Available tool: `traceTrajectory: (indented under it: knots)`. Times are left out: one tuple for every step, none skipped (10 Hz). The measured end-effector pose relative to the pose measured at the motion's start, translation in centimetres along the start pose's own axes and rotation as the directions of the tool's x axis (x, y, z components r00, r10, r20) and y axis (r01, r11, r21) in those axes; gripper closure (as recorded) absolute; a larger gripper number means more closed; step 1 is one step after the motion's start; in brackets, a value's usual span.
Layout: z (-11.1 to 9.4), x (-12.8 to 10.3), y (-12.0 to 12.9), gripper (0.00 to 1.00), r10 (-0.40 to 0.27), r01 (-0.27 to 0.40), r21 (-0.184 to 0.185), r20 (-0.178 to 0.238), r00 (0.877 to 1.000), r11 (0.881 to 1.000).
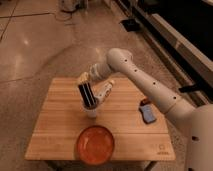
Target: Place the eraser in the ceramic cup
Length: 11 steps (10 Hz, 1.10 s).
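The eraser (86, 95), a flat black block with pale stripes, stands nearly upright with its lower end at the mouth of the small white ceramic cup (91, 112). The cup stands on the wooden table (55, 130), just behind the orange plate. My gripper (83, 78) is right above the cup and is shut on the eraser's top end. The arm reaches in from the right. How far the eraser goes down inside the cup is hidden.
A white tube-like bottle (104, 91) lies just right of the eraser behind the cup. An orange plate (95, 144) sits at the table's front edge. A blue object with an orange end (147, 112) lies at the right.
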Motion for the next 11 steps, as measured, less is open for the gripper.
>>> traceTrajectory:
  knots:
    - [-0.4,-0.1,0.4,0.20,-0.002,0.002,-0.002,-0.007,1.000,1.000]
    - [-0.8,-0.2,0.6,0.20,-0.005,0.005,-0.005,-0.011,1.000,1.000]
    - [-1.5,-0.4,1.0,0.20,-0.008,0.008,-0.013,-0.017,1.000,1.000]
    - [-3.1,-0.6,1.8,0.20,-0.008,0.007,-0.034,-0.031,0.999,0.999]
    - [-4.8,-0.8,2.6,0.20,-0.004,0.001,-0.057,-0.045,0.999,0.998]
    - [-6.1,-1.2,3.4,0.20,0.012,-0.016,-0.075,-0.056,0.998,0.997]
    - [-6.8,-1.4,3.9,0.20,0.021,-0.027,-0.085,-0.062,0.998,0.996]
    - [-6.5,-1.4,3.7,0.20,0.019,-0.024,-0.083,-0.058,0.998,0.996]
    - [-6.6,-1.3,3.7,0.20,0.020,-0.024,-0.083,-0.060,0.998,0.996]
    - [-6.8,-1.4,3.9,0.20,0.022,-0.028,-0.084,-0.062,0.998,0.996]
    - [-6.5,-1.3,3.7,0.20,0.019,-0.024,-0.083,-0.059,0.998,0.996]
